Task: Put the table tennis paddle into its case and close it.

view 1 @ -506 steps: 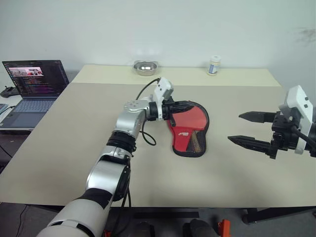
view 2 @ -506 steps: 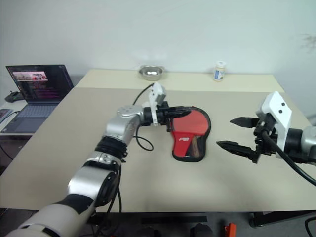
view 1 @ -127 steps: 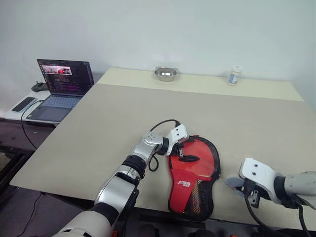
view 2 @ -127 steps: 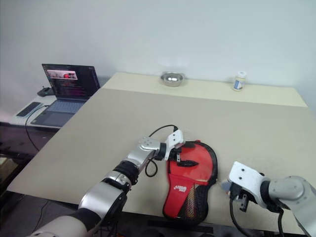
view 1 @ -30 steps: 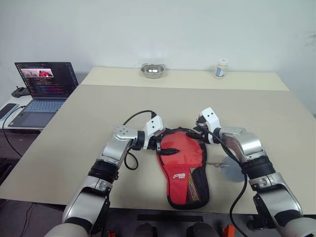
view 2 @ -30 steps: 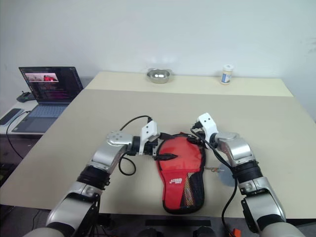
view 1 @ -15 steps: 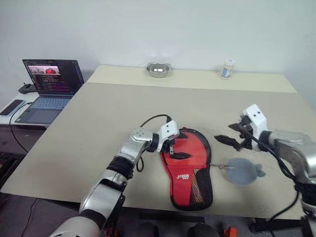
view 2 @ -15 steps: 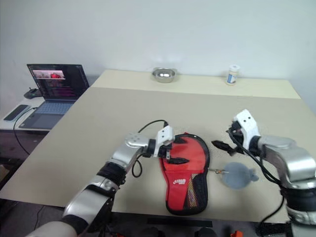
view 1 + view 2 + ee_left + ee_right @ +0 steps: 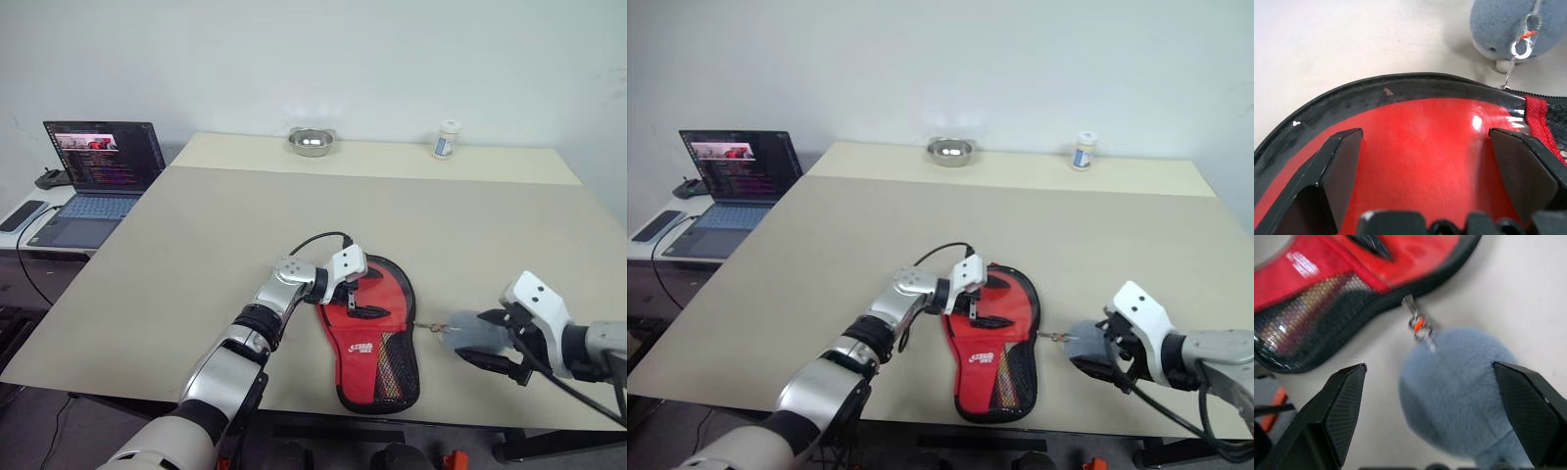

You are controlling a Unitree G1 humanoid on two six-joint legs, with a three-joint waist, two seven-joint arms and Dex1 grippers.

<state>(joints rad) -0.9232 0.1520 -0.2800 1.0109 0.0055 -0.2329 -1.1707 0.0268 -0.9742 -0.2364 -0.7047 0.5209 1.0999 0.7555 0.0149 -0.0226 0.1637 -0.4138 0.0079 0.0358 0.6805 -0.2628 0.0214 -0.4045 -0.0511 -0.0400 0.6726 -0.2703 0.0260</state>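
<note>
A grey-blue plush toy (image 9: 478, 336) lies on the table (image 9: 196, 245) just to the right of the case (image 9: 377, 333), joined to it by a short metal chain (image 9: 427, 327) with a small orange bit at the ring, and it sits right in front of the right gripper (image 9: 500, 343), between that gripper and the case. Along the far edge of the table stand a small steel bowl (image 9: 310, 142) and, further right, a little white jar (image 9: 446, 139), both well away from the arms. The table is a wide beige top with a paler strip at the back, set against a plain white wall. Off its left side a lower desk carries an open laptop (image 9: 90, 171) with its screen lit, and a dark phone-like thing (image 9: 22, 214) beside it. The case lies flat near the front edge, red side up with white lettering and a mesh pocket toward the near end, a black zipper rim running round it. The table tennis paddle itself I cannot make out; the red surface in the left wrist view may be case or rubber, I cannot tell. The left gripper (image 9: 361, 299) hangs over the rounded upper part of the case with its two black fingers (image 9: 1337, 166) spread wide, holding nothing. The right gripper is apart from the case, its fingers likewise spread, either side of the plush toy in its wrist view without closing on it.
</note>
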